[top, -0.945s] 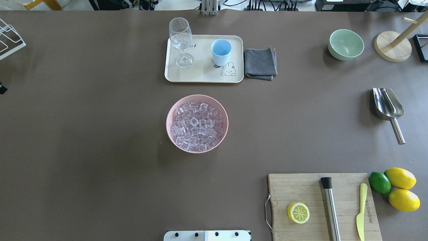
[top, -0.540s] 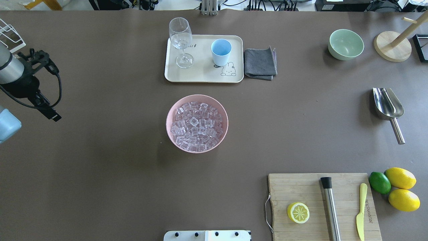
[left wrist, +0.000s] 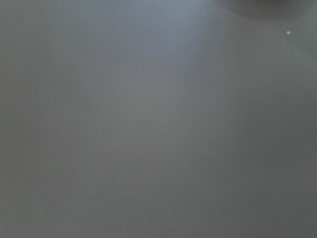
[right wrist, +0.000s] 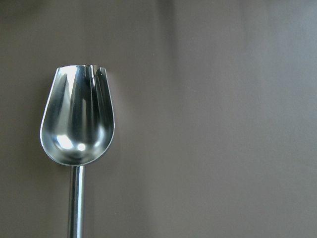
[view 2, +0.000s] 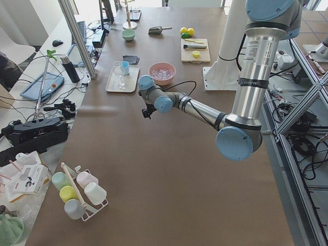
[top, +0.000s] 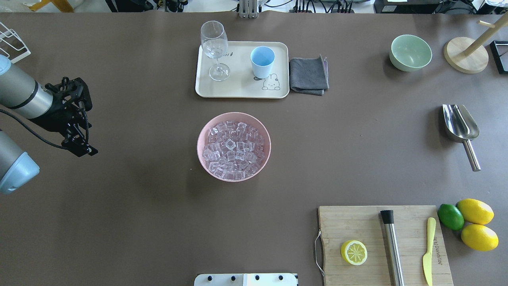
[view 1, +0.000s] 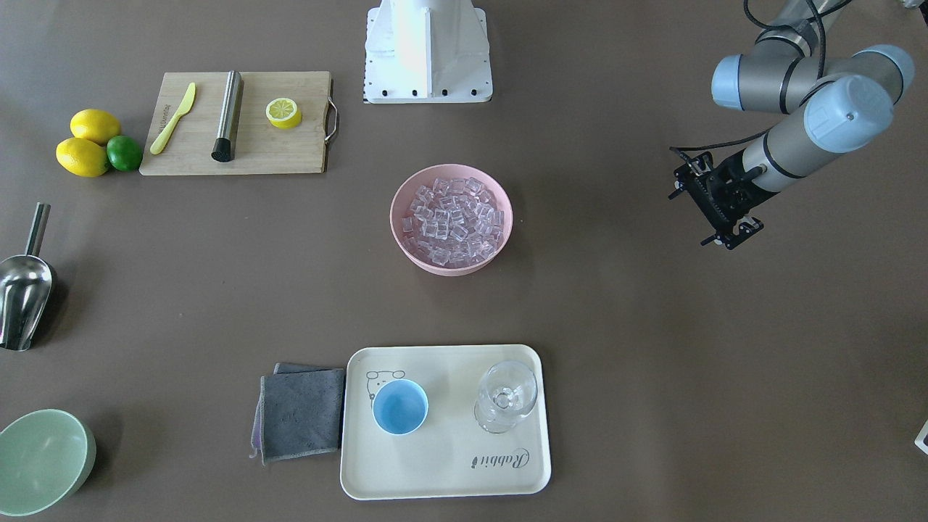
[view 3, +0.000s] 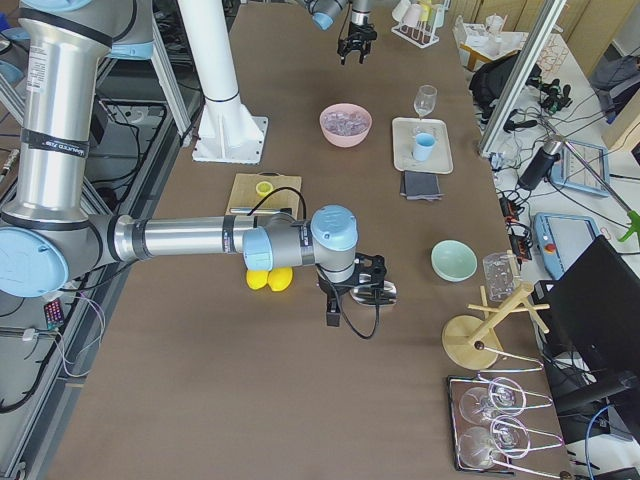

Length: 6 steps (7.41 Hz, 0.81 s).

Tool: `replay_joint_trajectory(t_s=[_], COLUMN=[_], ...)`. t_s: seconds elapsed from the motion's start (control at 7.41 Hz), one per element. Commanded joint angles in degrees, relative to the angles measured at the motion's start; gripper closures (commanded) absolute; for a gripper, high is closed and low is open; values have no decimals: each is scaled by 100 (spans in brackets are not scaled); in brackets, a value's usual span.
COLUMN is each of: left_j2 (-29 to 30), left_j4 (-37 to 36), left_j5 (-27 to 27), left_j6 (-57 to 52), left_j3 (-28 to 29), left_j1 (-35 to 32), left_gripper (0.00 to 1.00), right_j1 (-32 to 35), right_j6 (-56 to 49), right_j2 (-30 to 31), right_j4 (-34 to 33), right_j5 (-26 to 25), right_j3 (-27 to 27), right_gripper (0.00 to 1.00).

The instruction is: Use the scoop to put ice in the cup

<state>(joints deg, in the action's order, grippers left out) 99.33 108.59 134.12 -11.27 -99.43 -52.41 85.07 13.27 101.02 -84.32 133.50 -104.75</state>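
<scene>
The ice is a heap of small clear cubes in a pink bowl at the table's middle. The light-blue cup stands upright on a cream tray beyond the bowl, next to a clear stemmed glass. The silver scoop lies on the table at the right, trough away from the robot; the right wrist view shows it from straight above. My left gripper hovers over bare table far left of the bowl, looking open and empty. My right gripper shows only in the exterior right view, above the scoop; I cannot tell its state.
A cutting board with a lemon half, a steel cylinder and a yellow knife lies front right, with lemons and a lime beside it. A grey cloth, a green bowl and a wooden stand are at the back.
My left arm has come into the overhead view from the left edge and moved right, over the table. The bowl, cup and scoop have not moved.
</scene>
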Motion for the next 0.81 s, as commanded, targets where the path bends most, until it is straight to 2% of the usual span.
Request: replay_joint_trajectory(t_s=[0.0,0.14,0.27,0.54,0.68], left_j2=[243,349,376,455,603], left_j4=[1300,1688,1735,1736,1736], left_j5=[9,-26,-148,-158,-176], left_j6=[-59,-51,-51,-42,-42], left_j3=[431,520,530,530,530], left_j1=[292,475,538,618,766], left_gripper=[1,1,1,1,1], right_j1=[-936,-1200,-1342,-1807,-1914], right_j6=[1865,2273,2599,3388,3541], right_j2=[286,487,619,595,603], right_j4=[1669,2282,2610,2928,3060], right_j5=[-114,-253,-289,-664,-693], right_j3=[-1,-1,-1,-10,-1], right_gripper=[0,0,0,1,1])
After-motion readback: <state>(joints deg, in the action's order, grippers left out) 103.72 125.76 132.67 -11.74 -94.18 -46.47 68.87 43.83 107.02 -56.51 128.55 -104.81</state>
